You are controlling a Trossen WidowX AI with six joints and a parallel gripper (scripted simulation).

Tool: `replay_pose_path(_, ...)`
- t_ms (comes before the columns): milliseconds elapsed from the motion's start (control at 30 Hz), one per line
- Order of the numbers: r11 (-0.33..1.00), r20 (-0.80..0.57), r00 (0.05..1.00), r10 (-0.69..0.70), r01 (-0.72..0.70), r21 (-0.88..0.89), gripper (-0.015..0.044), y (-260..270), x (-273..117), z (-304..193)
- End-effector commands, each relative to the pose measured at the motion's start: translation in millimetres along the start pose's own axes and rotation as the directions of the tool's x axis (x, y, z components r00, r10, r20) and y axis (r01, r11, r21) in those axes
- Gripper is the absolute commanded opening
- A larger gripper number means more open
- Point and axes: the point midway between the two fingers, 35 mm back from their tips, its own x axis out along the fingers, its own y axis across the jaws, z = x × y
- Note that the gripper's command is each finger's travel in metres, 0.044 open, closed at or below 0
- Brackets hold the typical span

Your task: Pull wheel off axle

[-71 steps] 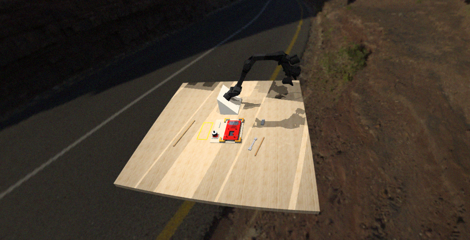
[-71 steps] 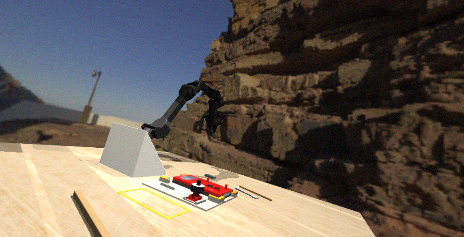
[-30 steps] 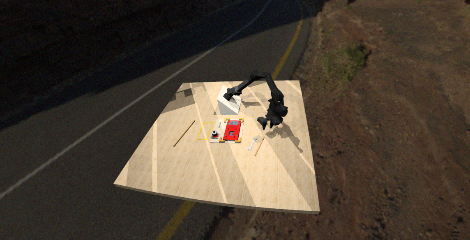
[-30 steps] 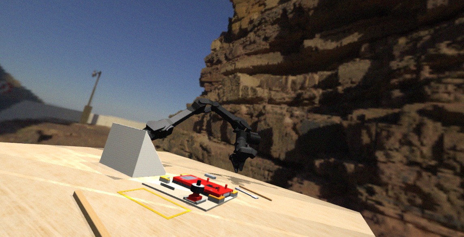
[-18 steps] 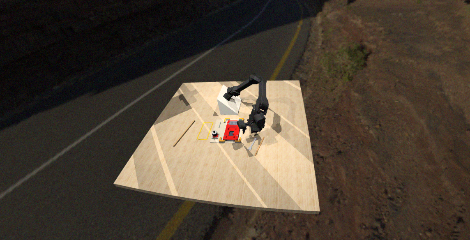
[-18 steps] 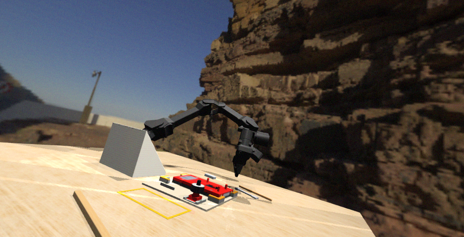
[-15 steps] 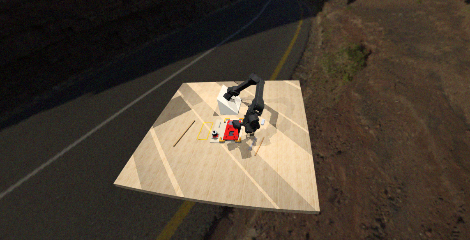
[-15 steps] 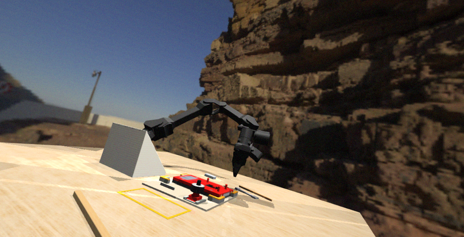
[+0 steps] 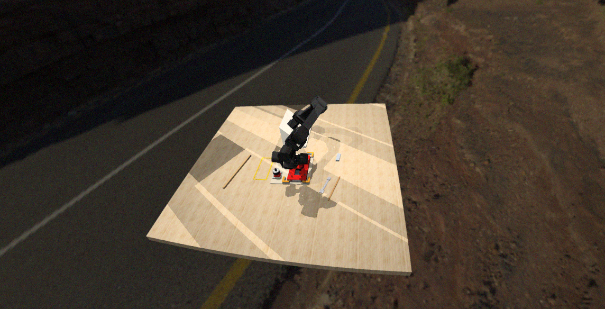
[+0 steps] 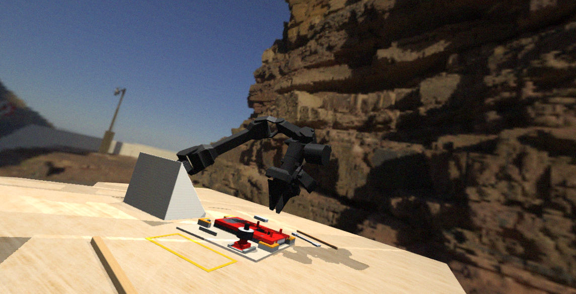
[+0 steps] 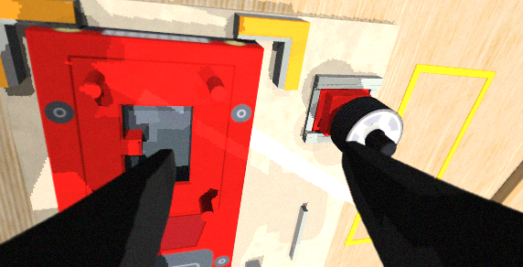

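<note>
The wheel [image 9: 276, 172] [image 10: 244, 233] [image 11: 345, 116], with black ribbed tread and a white hub, sits on the upright axle [image 10: 246, 226] [image 11: 388, 146]. The axle's black tip stands out above the hub, over a small red base. The marked area [image 9: 258, 168] [image 10: 222, 266] [image 11: 457, 71] is a yellow outline on the table beside the wheel's board; nothing lies inside it. My gripper [image 10: 275, 210] [image 11: 260, 155] is open and empty, well above the board. In the wrist view the right fingertip overlaps the wheel's lower edge. In the top view the arm hides the fingertips.
A red panel [image 9: 302, 176] [image 11: 155, 78] with upright pegs lies beside the wheel, between yellow corner brackets [image 11: 274, 27] on a pale board [image 11: 357, 41]. A white wedge [image 10: 153, 187] stands by the arm's base. A wooden strip [image 9: 237, 171] [image 10: 111, 268] lies beyond the outline.
</note>
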Motion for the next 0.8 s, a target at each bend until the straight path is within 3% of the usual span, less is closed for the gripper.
replay_pose_path(0, 0.993, 0.006, 0.995, 0.095, -0.095, 0.075, 0.03, -41, 3, -17)
replay_pose_path(200, 0.962, 0.071, 0.975, 0.21, -0.219, 0.163, 0.03, -90, 3, -42)
replay_pose_path(600, 0.961, 0.074, 0.974, 0.213, -0.223, 0.165, 0.03, -96, 4, -37)
replay_pose_path(767, 0.961, 0.074, 0.974, 0.212, -0.222, 0.165, 0.03, -93, 24, -34)
